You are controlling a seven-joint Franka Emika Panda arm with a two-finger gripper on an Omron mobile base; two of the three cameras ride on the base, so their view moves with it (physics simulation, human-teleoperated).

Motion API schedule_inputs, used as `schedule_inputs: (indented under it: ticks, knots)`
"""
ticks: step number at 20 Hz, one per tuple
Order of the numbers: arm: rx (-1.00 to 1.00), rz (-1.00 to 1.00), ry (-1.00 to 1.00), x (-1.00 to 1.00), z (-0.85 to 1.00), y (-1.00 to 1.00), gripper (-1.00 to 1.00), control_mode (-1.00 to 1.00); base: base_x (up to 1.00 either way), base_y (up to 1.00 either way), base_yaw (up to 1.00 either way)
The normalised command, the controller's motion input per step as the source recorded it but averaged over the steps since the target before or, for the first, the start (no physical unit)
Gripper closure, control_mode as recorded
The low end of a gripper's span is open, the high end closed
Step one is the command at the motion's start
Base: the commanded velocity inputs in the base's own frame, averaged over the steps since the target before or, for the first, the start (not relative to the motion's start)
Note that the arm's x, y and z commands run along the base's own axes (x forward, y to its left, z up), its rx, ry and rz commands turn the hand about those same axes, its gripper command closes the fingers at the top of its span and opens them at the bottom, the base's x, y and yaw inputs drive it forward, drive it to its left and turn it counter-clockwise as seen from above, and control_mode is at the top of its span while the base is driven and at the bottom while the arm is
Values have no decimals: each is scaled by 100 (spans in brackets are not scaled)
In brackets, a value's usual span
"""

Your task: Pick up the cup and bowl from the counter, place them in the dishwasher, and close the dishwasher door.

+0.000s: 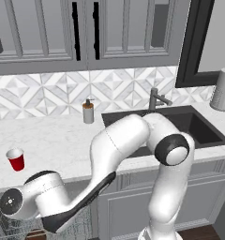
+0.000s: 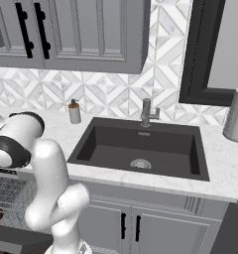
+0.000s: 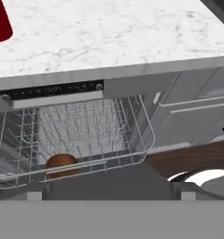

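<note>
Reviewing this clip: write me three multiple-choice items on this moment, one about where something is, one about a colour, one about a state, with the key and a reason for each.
1. Where is the bowl?
A. On the counter beside the cup
B. In the dishwasher's wire rack
C. In the sink

2. What colour is the cup on the counter?
A. Red
B. Blue
C. Green

3. In what state is the dishwasher?
A. Shut, rack hidden
B. Open, with its wire rack pulled out
C. Open, but with no rack inside

Key: 1 B, the hand view shows the brown bowl low in the rack, under the counter edge. 2 A, the left base view shows a red cup with a white rim near the counter's front edge. 3 B, the grey wire rack extends out below the black control strip.
</note>
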Motion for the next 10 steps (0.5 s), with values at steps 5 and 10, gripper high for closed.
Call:
schedule_inputs:
  ticks: [5,10]
  knots:
    - [26,-21,36,3,100,-97,-100,-100,0,0,0]
    - [25,-8,32,5,100,-91,-100,-100,0,0,0]
